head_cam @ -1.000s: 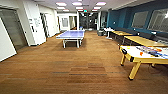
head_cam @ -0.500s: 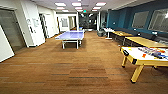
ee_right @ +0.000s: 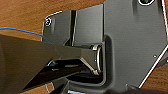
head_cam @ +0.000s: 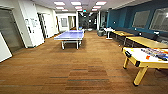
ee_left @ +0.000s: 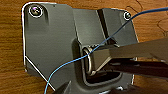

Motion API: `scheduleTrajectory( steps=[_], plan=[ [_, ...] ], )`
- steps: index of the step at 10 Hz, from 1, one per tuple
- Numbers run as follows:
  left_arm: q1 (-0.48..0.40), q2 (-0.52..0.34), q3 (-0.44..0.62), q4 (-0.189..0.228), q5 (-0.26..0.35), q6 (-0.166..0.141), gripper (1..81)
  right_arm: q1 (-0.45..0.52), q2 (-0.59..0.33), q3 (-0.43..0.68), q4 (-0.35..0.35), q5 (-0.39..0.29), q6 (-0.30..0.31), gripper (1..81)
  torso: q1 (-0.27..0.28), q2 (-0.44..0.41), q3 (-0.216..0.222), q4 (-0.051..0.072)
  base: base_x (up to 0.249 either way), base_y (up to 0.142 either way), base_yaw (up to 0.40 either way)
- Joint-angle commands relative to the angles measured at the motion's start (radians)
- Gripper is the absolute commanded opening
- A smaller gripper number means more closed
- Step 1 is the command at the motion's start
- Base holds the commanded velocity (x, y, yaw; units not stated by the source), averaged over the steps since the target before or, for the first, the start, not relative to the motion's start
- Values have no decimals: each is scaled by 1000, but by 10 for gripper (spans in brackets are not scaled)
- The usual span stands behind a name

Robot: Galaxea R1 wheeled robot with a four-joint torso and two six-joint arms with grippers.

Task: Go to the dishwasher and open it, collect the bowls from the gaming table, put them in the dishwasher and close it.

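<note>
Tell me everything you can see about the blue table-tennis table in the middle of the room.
The table-tennis table stands upright on the brown wood-pattern floor, left of centre in the head view, well ahead of the robot. Its flat top is blue with a pale edge, and pale legs hold it up below. It is seen end-on, running away toward the corridor. A net cannot be made out. Nothing appears to lie on it, and only the floor touches it.

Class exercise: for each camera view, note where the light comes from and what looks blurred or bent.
Head view: ceiling panels light the room evenly; the blue table-tennis table and far corridor are soft, the edges bowed by the wide lens. Wrist views: the wooden floor is blurred, evenly lit, no glare.
</note>
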Motion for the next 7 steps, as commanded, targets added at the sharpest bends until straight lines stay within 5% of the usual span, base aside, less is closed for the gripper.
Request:
scheduleTrajectory(
  steps=[1, 7],
  plan=[
    [-36, -4, 7, 8, 51, 7, 811, 40, -1, 10, -6, -47, -2, 811, 0, 0, 0, 0, 202, 0, 0],
    [-37, -2, 7, 8, 53, 10, 811, 40, 1, 7, -6, -47, -3, 811, 0, 0, 0, 0, 202, 0, 0]
  ],
)
